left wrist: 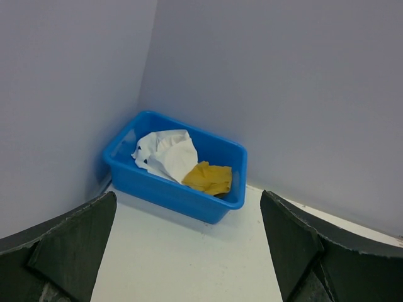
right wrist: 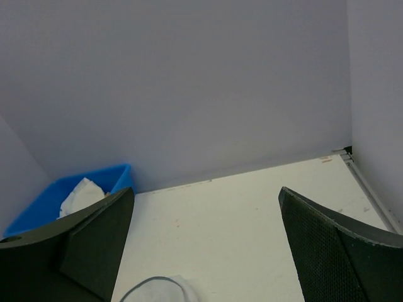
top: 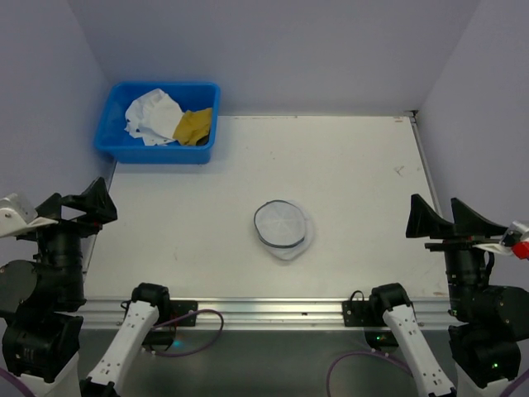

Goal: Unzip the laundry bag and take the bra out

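The laundry bag [top: 283, 229] is a small round white mesh pouch with a dark zipper line around its rim. It lies flat near the middle of the table, zipped shut; its edge shows at the bottom of the right wrist view [right wrist: 157, 290]. The bra is not visible. My left gripper [top: 80, 206] is open and empty at the table's left edge, far from the bag. My right gripper [top: 444, 220] is open and empty at the right edge. In both wrist views the jaws stand wide apart with nothing between them.
A blue plastic tub [top: 157, 122] stands at the back left corner and holds a white cloth [top: 151, 116] and a yellow cloth [top: 195, 126]; the tub also shows in the left wrist view [left wrist: 179, 167]. Walls enclose the table on three sides.
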You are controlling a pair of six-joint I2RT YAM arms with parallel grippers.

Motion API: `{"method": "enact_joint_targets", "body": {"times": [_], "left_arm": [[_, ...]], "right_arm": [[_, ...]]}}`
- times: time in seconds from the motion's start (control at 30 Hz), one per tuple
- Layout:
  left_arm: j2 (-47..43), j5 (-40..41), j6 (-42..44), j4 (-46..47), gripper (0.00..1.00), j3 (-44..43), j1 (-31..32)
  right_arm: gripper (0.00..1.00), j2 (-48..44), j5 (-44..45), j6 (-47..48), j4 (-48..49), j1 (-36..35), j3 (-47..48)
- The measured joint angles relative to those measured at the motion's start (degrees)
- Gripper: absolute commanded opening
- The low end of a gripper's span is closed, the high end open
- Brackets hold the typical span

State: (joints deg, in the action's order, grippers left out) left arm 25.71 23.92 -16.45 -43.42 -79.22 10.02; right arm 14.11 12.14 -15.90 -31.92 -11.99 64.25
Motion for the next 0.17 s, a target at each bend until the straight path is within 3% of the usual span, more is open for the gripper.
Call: {"method": "enact_joint_targets", "body": {"times": [0.17], "left_arm": [[-0.3, 0.3, 0.0, 0.0, 1.0, 1.3, 0.3]], "right_arm": [[0.99, 0.0, -0.7, 0.3, 0.2, 0.0, -0.1]]}}
